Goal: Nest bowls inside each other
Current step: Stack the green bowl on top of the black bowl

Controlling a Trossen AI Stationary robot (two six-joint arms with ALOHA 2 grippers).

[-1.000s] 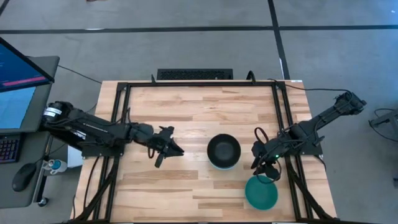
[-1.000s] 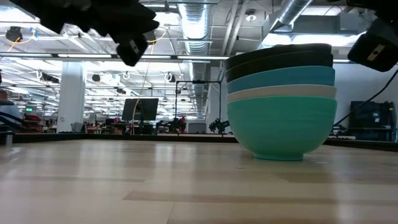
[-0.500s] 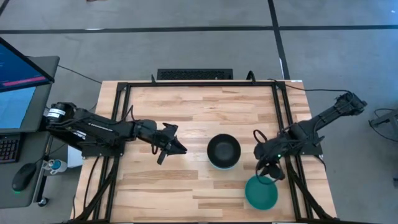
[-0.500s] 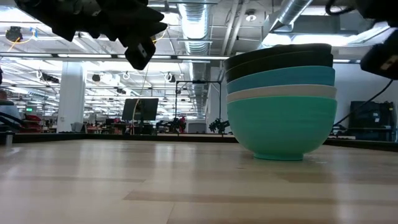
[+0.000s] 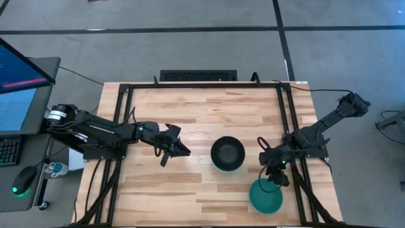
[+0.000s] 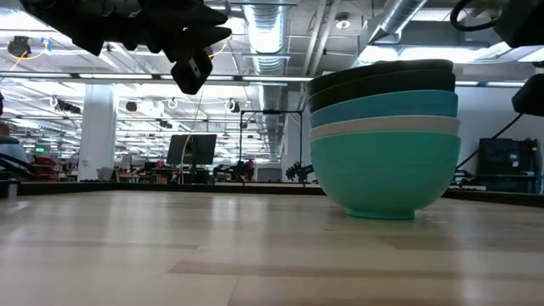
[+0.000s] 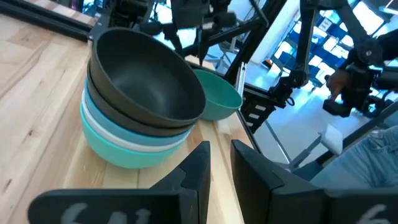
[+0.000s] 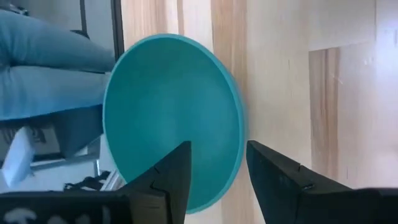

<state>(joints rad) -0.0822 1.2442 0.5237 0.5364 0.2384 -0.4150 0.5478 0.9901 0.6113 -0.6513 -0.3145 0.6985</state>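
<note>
The bowls are split into 2 groups on the table point(image 5: 190, 107). The larger is a nested stack point(image 5: 228, 154) near the table's middle, a black bowl on top; in the low view it shows 2 black bowls over a light blue one, a white one and a blue-green bottom bowl. The smaller is a single teal green bowl point(image 5: 266, 196), apart from the stack, close to the front right corner.

The right gripper point(image 5: 274, 177) is much the nearer arm: it hovers just behind the teal bowl's rim, fingers spread and empty, one fingertip over the bowl's inside and the other beyond its rim. The left gripper point(image 5: 172, 147) waits left of the stack, fingers slightly apart, holding nothing.

No brand, label or readable writing appears on the bowls.
</note>
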